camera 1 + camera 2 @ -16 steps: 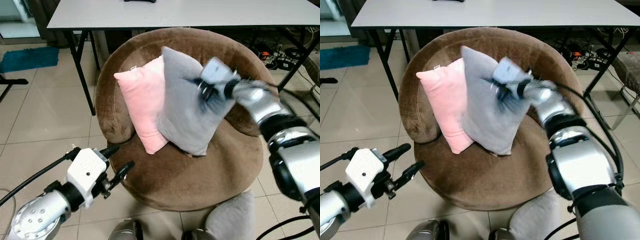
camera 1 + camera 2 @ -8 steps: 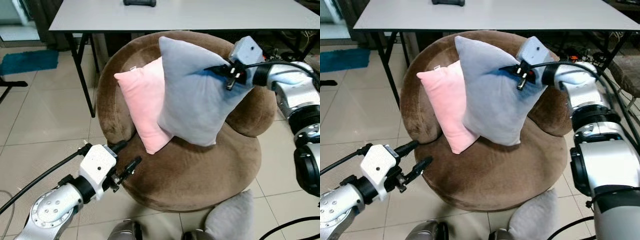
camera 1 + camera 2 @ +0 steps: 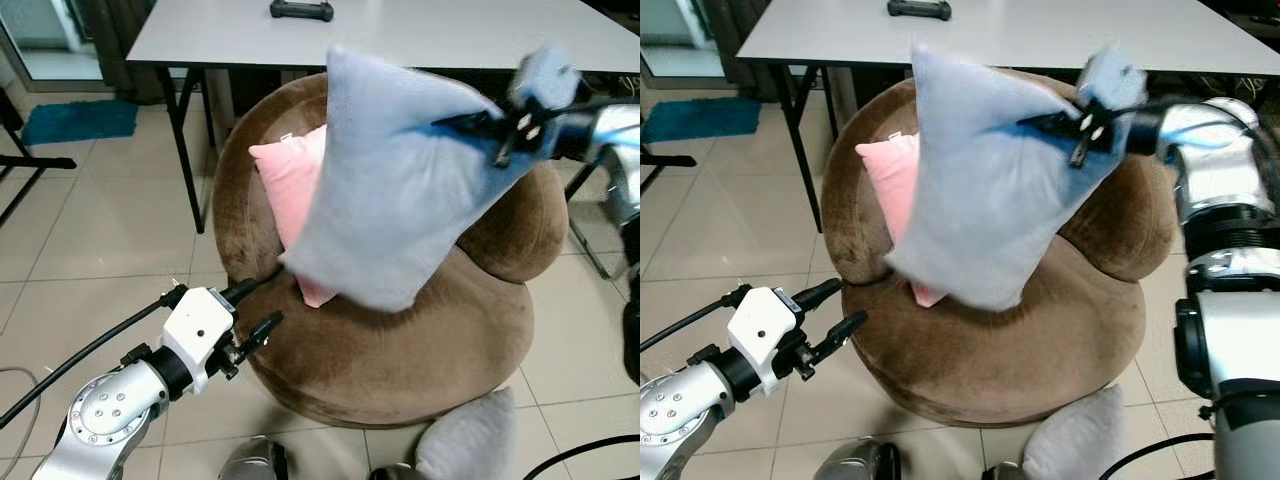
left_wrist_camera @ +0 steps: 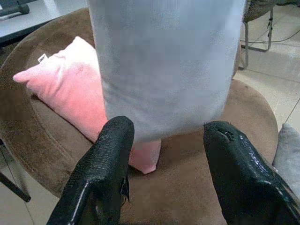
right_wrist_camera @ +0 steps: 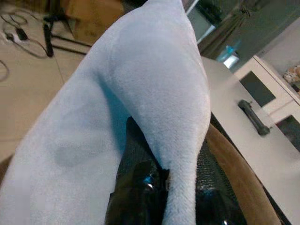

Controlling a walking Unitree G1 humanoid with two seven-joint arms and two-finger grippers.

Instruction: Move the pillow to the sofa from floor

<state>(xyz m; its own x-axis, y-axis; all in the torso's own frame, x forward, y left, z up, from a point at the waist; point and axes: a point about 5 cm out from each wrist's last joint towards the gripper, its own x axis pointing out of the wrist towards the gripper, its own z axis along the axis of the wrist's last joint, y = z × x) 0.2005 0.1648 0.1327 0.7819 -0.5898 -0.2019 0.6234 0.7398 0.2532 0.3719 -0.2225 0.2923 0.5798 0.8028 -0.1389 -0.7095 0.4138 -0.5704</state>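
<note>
The grey pillow (image 3: 395, 190) is hanging in the upper middle of the frame, off the floor and above the seat of the round brown sofa (image 3: 400, 340), and we are pinching its upper right corner between the pressed-together fingers of our right gripper (image 3: 1080, 125). We are holding our left gripper (image 3: 250, 310) at the lower left, beside the sofa's front edge, fingers spread and gripping nothing. We are judging the lift as done and the placing as left: the pillow is not yet resting on the seat beside the pink pillow (image 3: 290, 170), and our grip is not yet released.
</note>
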